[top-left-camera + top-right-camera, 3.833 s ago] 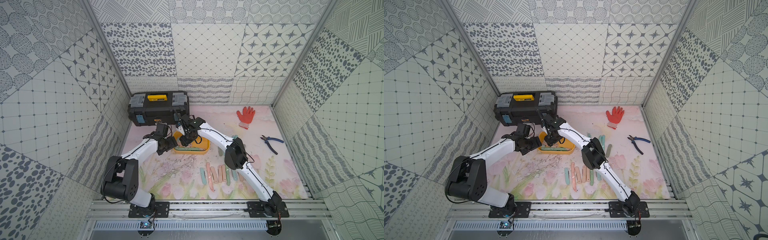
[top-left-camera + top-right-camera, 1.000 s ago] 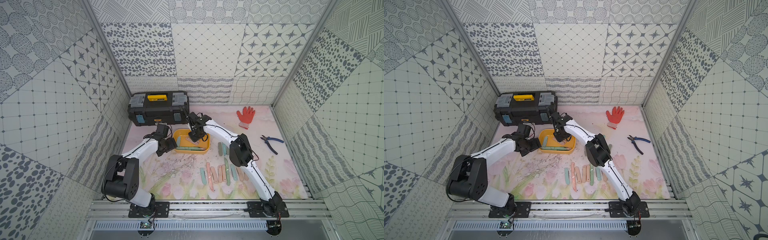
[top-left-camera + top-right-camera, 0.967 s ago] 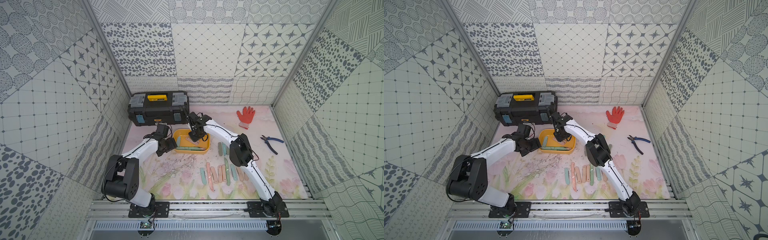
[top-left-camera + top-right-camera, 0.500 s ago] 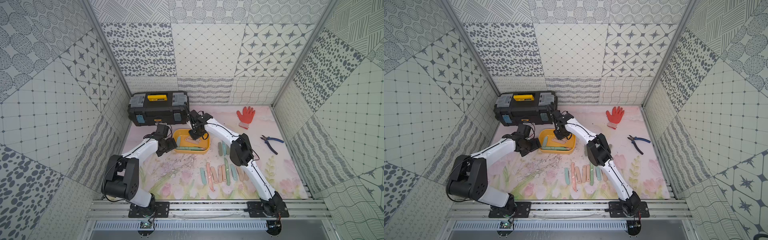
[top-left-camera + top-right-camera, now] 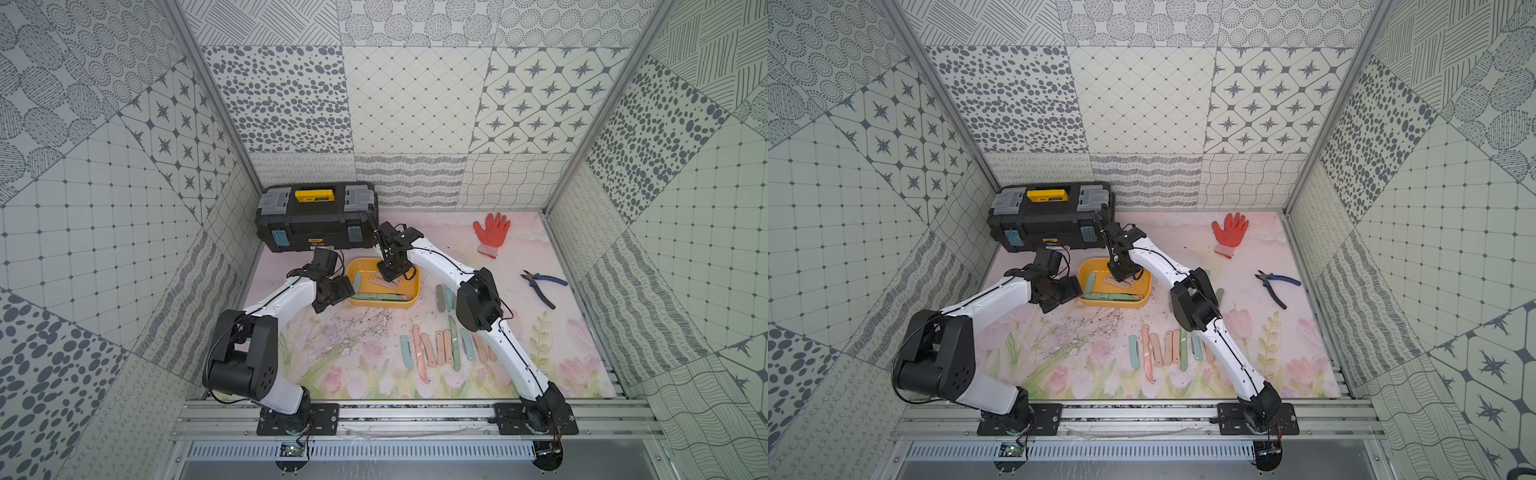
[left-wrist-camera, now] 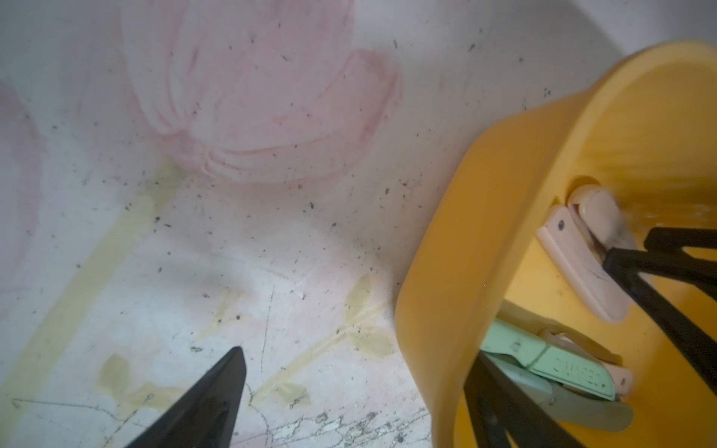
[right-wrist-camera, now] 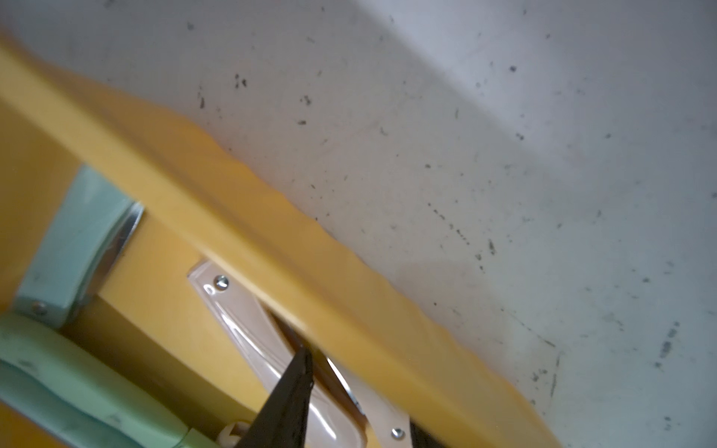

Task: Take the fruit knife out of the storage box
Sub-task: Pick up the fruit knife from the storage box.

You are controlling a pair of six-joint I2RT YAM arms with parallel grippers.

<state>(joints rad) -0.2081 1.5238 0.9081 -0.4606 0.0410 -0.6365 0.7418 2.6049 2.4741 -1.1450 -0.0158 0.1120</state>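
We're at the pick itself. The right end effector (image 5: 388, 272) is down inside the yellow storage box (image 5: 415, 286), which sits on the tabletop (image 5: 365, 332) just in front of the black toolbox (image 5: 316, 220). Its target is the pink fruit knife (image 5: 388, 284), lying flat in the far half of the box, with the green knives (image 5: 378, 296) along the near wall.

The wrist views show the black fingers (image 6: 620, 263) either side of the pink handle, one fingertip resting on it. They stand fairly narrow, but I can't tell whether they have actually clamped it; the knife looks flat on the box floor, not lifted.

On the left side, the left end effector (image 5: 345, 291) is spread wide across the box's left wall, one finger inside and one out on the tabletop, gripping nothing; I read that as a brace.

The next move, I'd judge, is a firm pinch on that thin handle, then a straight lift clear of the rim — and the box mustn't come up with it.
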